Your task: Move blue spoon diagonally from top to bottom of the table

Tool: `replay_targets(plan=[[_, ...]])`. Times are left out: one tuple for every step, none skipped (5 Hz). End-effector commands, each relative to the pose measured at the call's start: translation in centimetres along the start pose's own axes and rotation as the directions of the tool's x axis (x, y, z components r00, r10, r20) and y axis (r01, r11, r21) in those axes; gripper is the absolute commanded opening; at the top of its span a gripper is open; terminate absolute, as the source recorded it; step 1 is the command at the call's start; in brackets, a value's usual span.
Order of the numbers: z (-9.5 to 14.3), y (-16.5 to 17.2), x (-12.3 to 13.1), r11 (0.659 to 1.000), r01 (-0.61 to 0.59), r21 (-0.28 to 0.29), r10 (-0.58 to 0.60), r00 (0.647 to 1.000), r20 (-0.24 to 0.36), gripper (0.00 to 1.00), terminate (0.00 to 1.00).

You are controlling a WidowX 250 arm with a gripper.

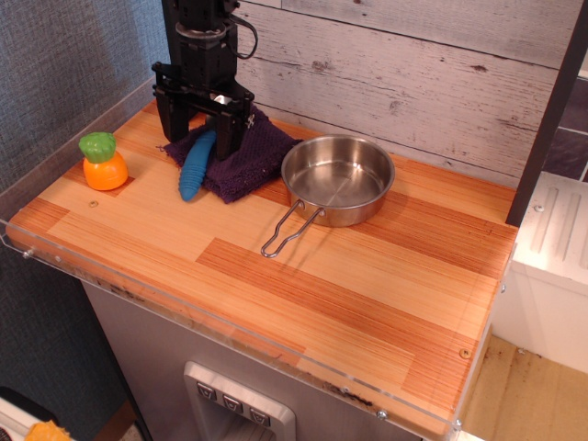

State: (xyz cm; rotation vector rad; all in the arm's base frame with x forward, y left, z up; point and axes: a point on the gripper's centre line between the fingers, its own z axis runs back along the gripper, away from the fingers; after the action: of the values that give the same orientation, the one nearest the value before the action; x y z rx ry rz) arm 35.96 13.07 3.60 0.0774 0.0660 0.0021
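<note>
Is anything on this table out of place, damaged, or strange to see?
Nothing is spilled or broken. The blue spoon lies half on the purple cloth, its handle hanging over the cloth's edge onto the table. The pan and toy carrot sit upright.
</note>
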Motion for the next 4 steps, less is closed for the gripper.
replay_targets(plan=[[1.1, 1.7, 0.3, 0.999, -0.039, -0.005, 0.039, 0.998, 0.057, 1.00, 0.00], [1.0, 1.7, 0.4, 0.999, -0.043, -0.007, 0.043, 0.997, 0.057, 1.00, 0.00], [0.9, 1.3, 0.4, 0.999, -0.031, -0.008, 0.031, 0.998, 0.057, 1.00, 0.00], [1.1, 0.6, 0.5, 1.000, -0.013, 0.001, 0.013, 0.998, 0.061, 1.00, 0.00]])
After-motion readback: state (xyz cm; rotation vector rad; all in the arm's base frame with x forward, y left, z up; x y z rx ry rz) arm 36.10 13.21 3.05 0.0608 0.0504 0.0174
